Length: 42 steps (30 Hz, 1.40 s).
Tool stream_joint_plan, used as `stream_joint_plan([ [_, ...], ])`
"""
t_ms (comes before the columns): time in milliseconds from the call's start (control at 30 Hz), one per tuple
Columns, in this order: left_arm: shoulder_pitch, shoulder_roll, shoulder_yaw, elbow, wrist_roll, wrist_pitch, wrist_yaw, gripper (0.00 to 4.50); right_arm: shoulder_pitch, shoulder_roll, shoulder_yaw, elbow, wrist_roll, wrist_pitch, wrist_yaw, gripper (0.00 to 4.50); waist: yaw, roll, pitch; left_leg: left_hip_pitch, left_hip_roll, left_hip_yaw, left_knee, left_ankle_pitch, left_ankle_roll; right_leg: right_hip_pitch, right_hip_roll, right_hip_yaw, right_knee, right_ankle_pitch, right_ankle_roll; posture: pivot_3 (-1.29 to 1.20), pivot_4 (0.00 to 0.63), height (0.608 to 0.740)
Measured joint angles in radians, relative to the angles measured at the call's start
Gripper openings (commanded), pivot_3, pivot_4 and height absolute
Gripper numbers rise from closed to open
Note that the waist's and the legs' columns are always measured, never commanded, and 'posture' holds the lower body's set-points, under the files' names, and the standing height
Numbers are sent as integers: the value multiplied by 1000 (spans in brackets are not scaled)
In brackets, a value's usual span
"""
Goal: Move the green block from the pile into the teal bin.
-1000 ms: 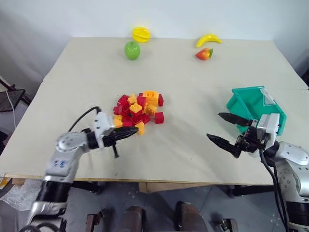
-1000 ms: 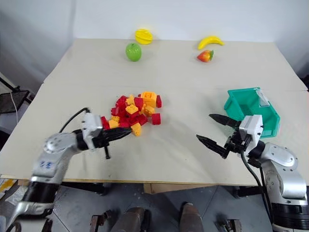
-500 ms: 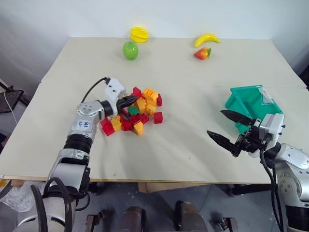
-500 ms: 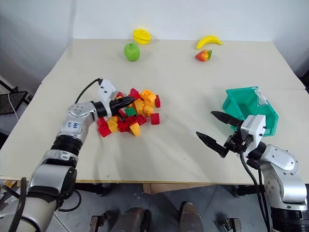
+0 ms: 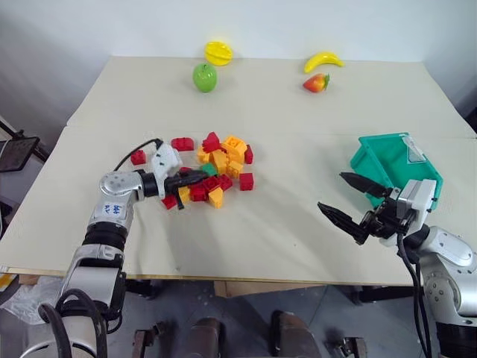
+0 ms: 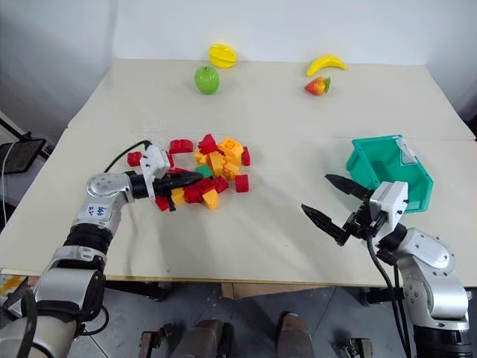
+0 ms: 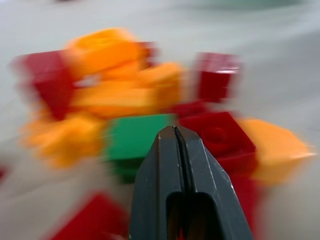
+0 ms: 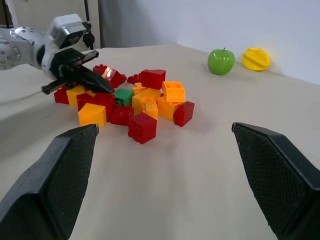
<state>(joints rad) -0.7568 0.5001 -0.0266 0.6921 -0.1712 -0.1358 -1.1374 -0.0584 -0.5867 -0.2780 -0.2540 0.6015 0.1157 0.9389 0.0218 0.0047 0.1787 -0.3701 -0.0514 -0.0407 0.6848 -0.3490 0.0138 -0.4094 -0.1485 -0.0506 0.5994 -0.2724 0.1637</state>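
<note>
Black fingers of the left gripper (image 5: 200,177) are pressed together, empty, tip nosing into the pile (image 5: 216,165) right at the green block (image 5: 209,169), which lies exposed near the pile's middle; a second ago no green showed and the heap was tighter, with red bricks now knocked loose on its left. Uncovering looks done, grasping not begun. Right gripper (image 5: 355,201) waits spread wide beside the teal bin (image 5: 381,158), well right of the pile.
</note>
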Motion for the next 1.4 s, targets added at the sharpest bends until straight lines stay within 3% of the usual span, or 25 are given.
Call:
stream_joint_plan([
  [167,49,27,-5,-105,-25,92,-46,19,-1,7,1,0,0,-2,1,4500,-1,0,0,0,0,0,0,0,0,0,0,0,1,0,0,0,150,740],
  [300,107,99,99,-196,-119,187,-45,19,2,7,0,0,0,-5,3,4500,-13,0,0,0,1,-1,0,0,0,-1,0,1,2,0,0,0,150,740],
  [467,287,189,295,-391,-202,305,85,1497,11,11,-1,3,-1,-13,8,4500,-27,0,0,1,5,-1,-1,0,0,-1,0,2,2,0,0,0,150,740],
  [667,533,223,446,-541,-231,369,206,3316,18,24,9,9,-2,-29,15,4500,-20,0,0,1,6,-2,-1,0,0,-1,-1,1,1,0,0,0,150,740],
  [800,592,224,467,-615,-237,382,229,4481,17,25,12,19,-3,-32,21,4500,-6,0,0,1,6,-2,0,0,-1,0,-1,1,1,0,0,0,150,740],
  [833,595,222,458,-622,-237,384,230,4481,17,25,12,22,-3,-32,21,4500,-3,0,0,1,6,-2,0,0,-1,0,-1,1,1,0,0,0,150,740],
  [933,562,192,397,-635,-234,391,245,4481,15,25,16,25,-4,-33,22,4500,4,0,0,1,6,-2,0,0,-1,0,-1,1,1,0,0,0,150,740],
  [1033,392,140,247,-589,-177,417,270,4481,7,31,33,22,-6,-35,22,4500,15,-1,-1,1,0,-2,1,0,0,0,-1,1,1,0,-1,0,150,740],
  [1233,61,84,59,-345,-43,436,309,4481,28,34,32,20,-6,-40,15,4500,0,-1,-1,1,-1,0,-1,0,0,-2,0,1,3,0,0,0,150,740],
  [1400,-111,53,-59,-138,56,407,266,4481,29,43,34,12,-8,-42,-10,4500,-12,-2,-1,1,-1,1,-1,0,0,-2,0,1,3,0,0,0,150,740],
])
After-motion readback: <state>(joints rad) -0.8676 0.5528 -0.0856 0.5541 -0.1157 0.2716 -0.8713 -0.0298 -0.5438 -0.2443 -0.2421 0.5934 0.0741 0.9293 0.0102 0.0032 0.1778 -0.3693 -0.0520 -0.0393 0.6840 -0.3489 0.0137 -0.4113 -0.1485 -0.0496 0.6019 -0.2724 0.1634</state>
